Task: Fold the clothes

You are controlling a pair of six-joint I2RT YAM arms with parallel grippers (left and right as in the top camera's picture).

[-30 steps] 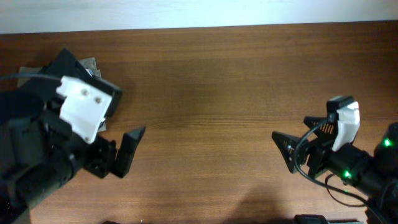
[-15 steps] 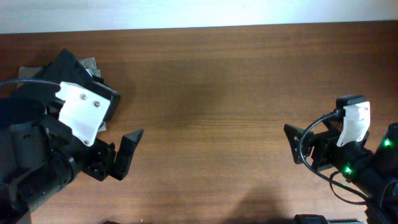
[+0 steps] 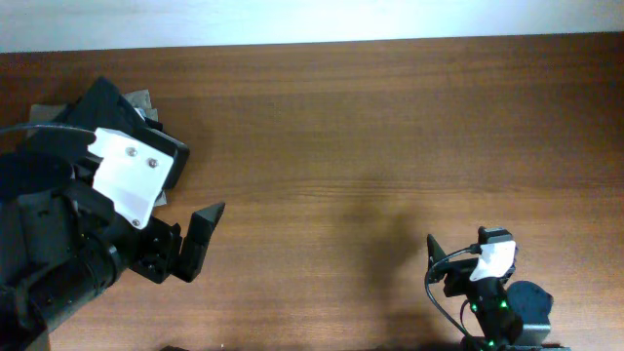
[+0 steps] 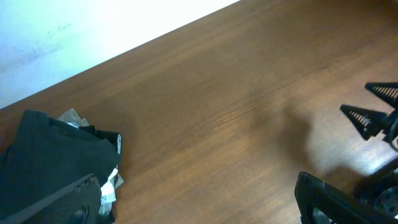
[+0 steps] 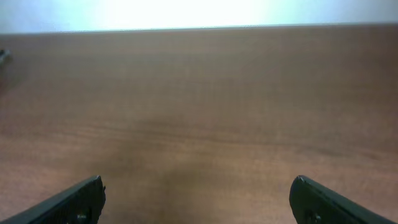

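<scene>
left wrist: dark clothes at lower left, long axis unclear

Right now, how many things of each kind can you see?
Grippers: 2, the left gripper and the right gripper, both open
Pile of clothes: 1, dark garment on top
Table: 1
Total: 4

2 arms, 1 table, 1 pile of clothes
</scene>
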